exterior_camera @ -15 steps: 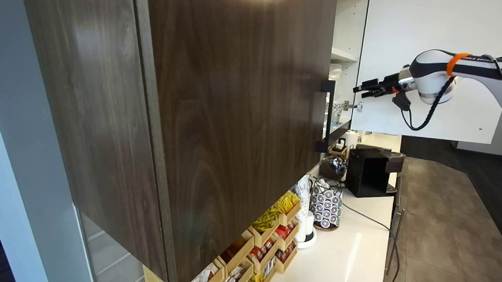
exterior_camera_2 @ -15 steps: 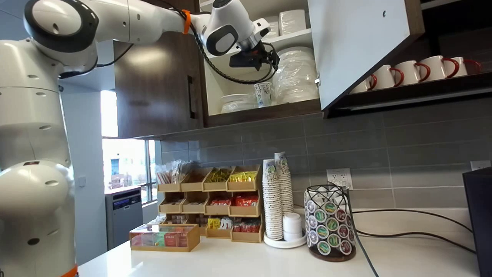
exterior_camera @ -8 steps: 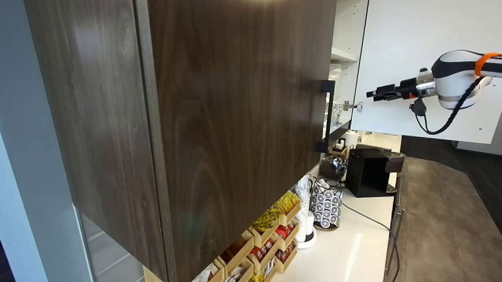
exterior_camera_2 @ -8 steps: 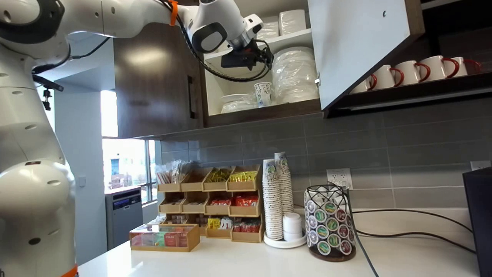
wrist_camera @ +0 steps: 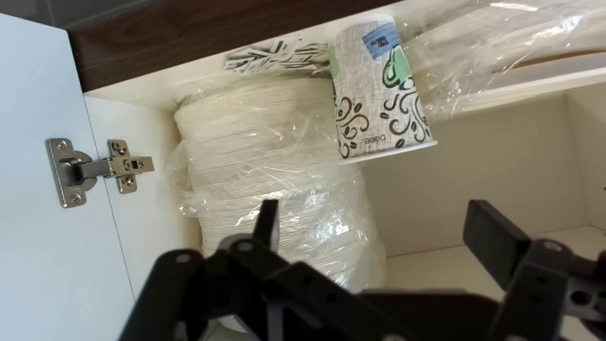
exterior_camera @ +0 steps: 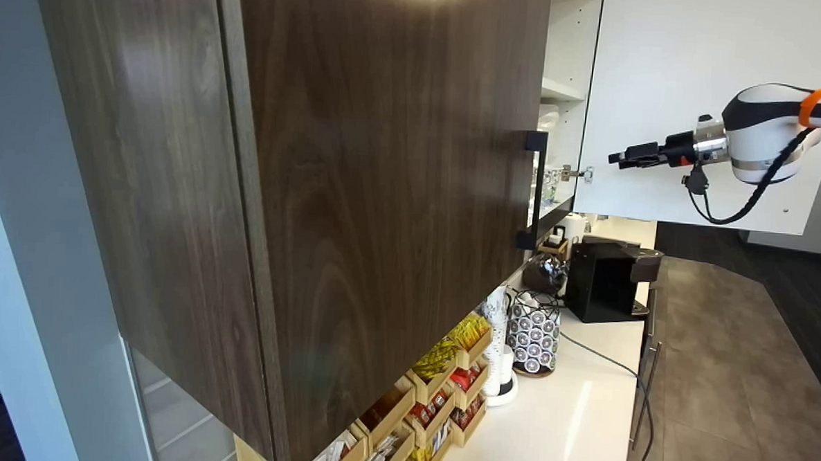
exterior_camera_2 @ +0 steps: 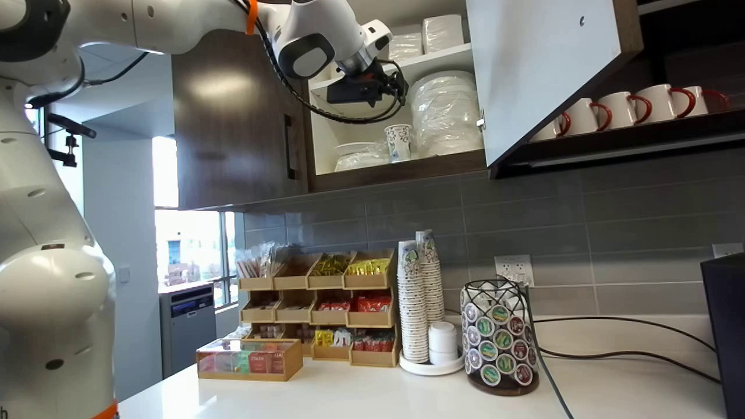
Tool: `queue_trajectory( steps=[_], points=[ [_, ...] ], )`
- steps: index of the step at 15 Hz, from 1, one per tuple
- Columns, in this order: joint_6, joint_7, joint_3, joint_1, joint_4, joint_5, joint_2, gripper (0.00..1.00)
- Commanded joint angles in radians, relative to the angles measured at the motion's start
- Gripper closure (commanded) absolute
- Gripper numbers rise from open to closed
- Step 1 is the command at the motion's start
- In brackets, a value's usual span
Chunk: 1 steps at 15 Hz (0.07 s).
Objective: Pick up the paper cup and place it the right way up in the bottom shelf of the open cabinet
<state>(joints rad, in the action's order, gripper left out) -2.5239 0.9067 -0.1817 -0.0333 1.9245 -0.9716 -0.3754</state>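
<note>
The paper cup (exterior_camera_2: 398,143), white with a printed leaf pattern, stands upright on the bottom shelf (wrist_camera: 147,90) of the open cabinet (exterior_camera_2: 327,129). It also shows in the wrist view (wrist_camera: 378,90), which is upside down, with its wide rim toward the picture's bottom. My gripper (wrist_camera: 381,227) is open with nothing between its fingers. It is in front of the cabinet opening, apart from the cup and higher than it. In an exterior view the gripper (exterior_camera: 616,159) points toward the cabinet. There the dark brown door (exterior_camera: 384,188) hides most of the interior.
Wrapped plate stacks stand beside the cup, a tall one (exterior_camera_2: 447,116) and a low one (exterior_camera_2: 358,157). The white inner face of an open door (exterior_camera_2: 541,64) borders the opening. Below are cup stacks (exterior_camera_2: 412,308), a pod canister (exterior_camera_2: 499,343) and snack bins (exterior_camera_2: 326,314).
The arm has drawn back from the cabinet, moving right in an exterior view and left in an exterior view. The cup on the shelf has not moved.
</note>
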Motion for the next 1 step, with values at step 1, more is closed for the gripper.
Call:
queue_trajectory(
  steps=[1],
  points=[
    [-0.002, -0.006, -0.01, 0.013, -0.001, 0.009, 0.0, 0.0]
  ],
)
